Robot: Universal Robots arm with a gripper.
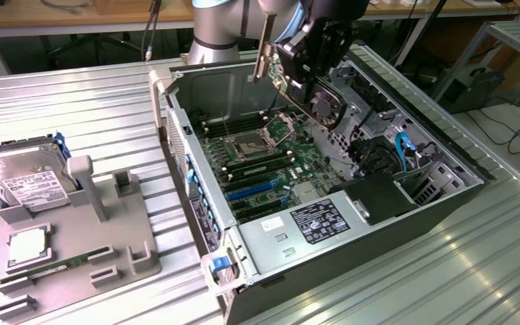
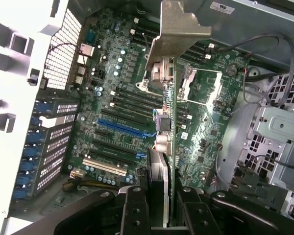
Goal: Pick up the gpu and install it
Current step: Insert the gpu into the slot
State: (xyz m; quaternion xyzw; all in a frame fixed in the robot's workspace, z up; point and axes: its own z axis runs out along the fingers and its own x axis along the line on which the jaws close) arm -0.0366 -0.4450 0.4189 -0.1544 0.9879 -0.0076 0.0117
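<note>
- While the arm (image 1: 213, 30) stands at 12 o'clock in the exterior view, its fingers (image 2: 132, 208) are clamped on the gpu (image 1: 329, 108), one on each flat face of the card.
- Seen from the wrist, the gpu (image 2: 164, 122) is edge-on, with its pale metal bracket (image 2: 179, 29) at the end far from the fingers.
- In the exterior view, the gpu hangs tilted in the air over the open computer case (image 1: 210, 88), near the case's 12 o'clock end, its round black fan showing.
- Beneath it lies the green motherboard (image 1: 269, 166), and the card sits in none of its slots.
- A long blue slot (image 1: 246, 191) on the motherboard lies toward 7 o'clock from the card in the exterior view.
- A power supply (image 1: 319, 220) with a black label fills the case's 6 o'clock end.
- At 9 o'clock from the case, well apart on the ribbed metal table (image 1: 89, 108), a grey holder (image 1: 79, 230) carries a hard drive (image 1: 30, 179) standing on edge and a green memory stick (image 1: 61, 265) standing on its long edge.
</note>
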